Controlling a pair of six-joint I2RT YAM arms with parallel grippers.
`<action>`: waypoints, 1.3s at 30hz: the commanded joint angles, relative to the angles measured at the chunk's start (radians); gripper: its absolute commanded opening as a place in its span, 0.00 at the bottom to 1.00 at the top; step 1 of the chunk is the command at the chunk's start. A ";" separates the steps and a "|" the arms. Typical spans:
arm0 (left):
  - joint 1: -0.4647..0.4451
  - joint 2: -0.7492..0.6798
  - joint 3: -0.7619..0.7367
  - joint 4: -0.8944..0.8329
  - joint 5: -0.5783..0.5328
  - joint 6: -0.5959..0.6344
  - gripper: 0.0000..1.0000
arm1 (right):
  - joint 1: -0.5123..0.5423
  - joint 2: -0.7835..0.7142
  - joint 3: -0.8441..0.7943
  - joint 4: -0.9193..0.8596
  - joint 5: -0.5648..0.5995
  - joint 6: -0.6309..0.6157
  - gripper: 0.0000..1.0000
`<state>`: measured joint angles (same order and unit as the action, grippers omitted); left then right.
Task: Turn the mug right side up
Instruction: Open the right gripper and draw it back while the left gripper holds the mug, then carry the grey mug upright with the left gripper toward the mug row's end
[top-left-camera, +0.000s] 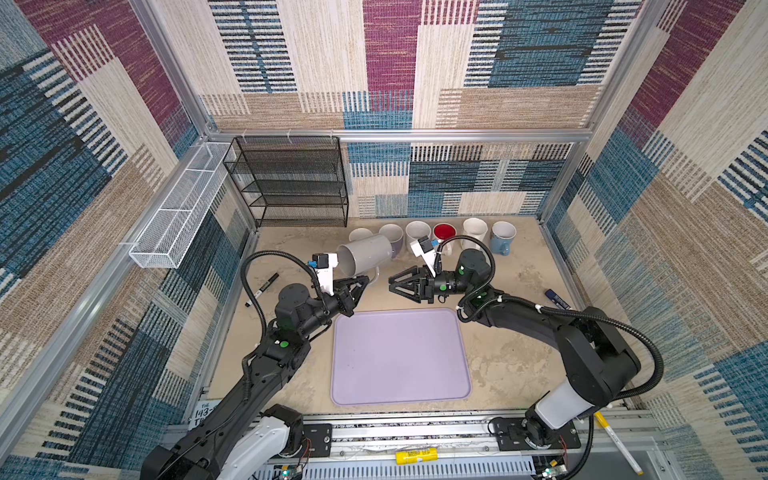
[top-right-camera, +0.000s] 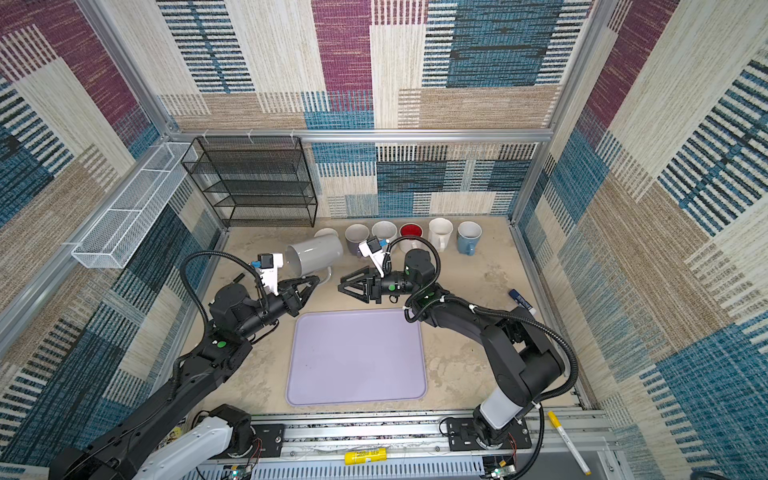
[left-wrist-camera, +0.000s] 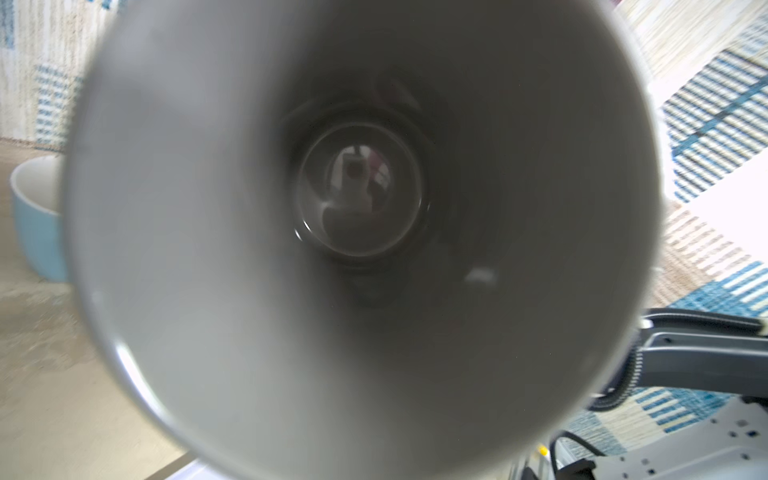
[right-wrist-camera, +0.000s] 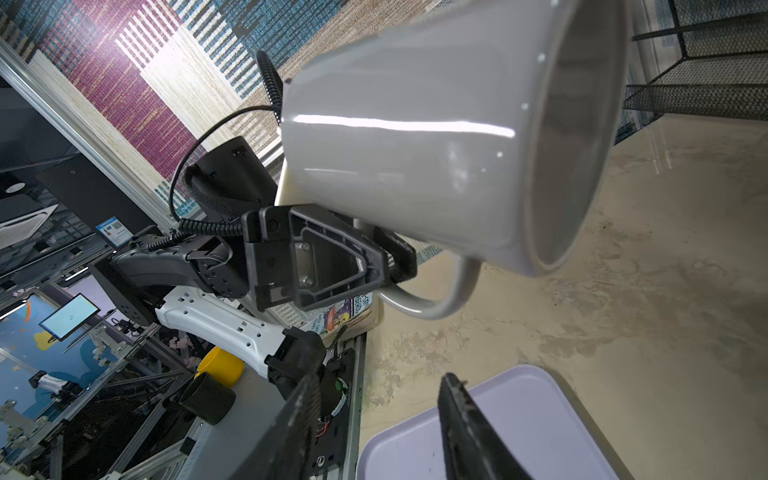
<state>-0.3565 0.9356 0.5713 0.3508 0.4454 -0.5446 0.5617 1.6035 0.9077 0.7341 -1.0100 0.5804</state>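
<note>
A grey mug (top-left-camera: 365, 255) (top-right-camera: 316, 257) hangs in the air behind the tray, lying on its side with its mouth towards the left. My left gripper (top-left-camera: 365, 282) (top-right-camera: 316, 280) is shut on the handle under it; the right wrist view shows those fingers (right-wrist-camera: 390, 253) pinching the handle of the mug (right-wrist-camera: 415, 166). In the left wrist view the mug's inside (left-wrist-camera: 357, 249) fills the picture and hides the jaws. My right gripper (top-left-camera: 392, 284) (top-right-camera: 341, 284) (right-wrist-camera: 382, 378) stands open and empty, just right of the mug, pointing at it.
A lilac tray (top-left-camera: 399, 357) (top-right-camera: 357, 357) lies in the middle. Several mugs stand upright in a row at the back, among them a red one (top-left-camera: 444, 232) and a blue one (top-left-camera: 502, 237). A black wire shelf (top-left-camera: 291, 183) is back left. Markers (top-left-camera: 262, 289) (top-left-camera: 557, 298) lie at both sides.
</note>
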 joint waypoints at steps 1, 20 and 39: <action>0.009 0.013 -0.030 0.071 -0.034 0.063 0.00 | 0.000 -0.011 -0.007 -0.008 0.016 -0.021 0.49; 0.086 0.030 -0.015 -0.222 -0.184 0.117 0.00 | -0.001 0.004 -0.032 0.060 0.039 0.029 0.48; 0.123 0.188 0.058 -0.344 -0.321 0.071 0.00 | -0.001 -0.002 -0.053 0.060 0.054 0.032 0.48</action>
<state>-0.2367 1.1080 0.6044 -0.0711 0.1551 -0.4660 0.5606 1.6047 0.8562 0.7624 -0.9611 0.5987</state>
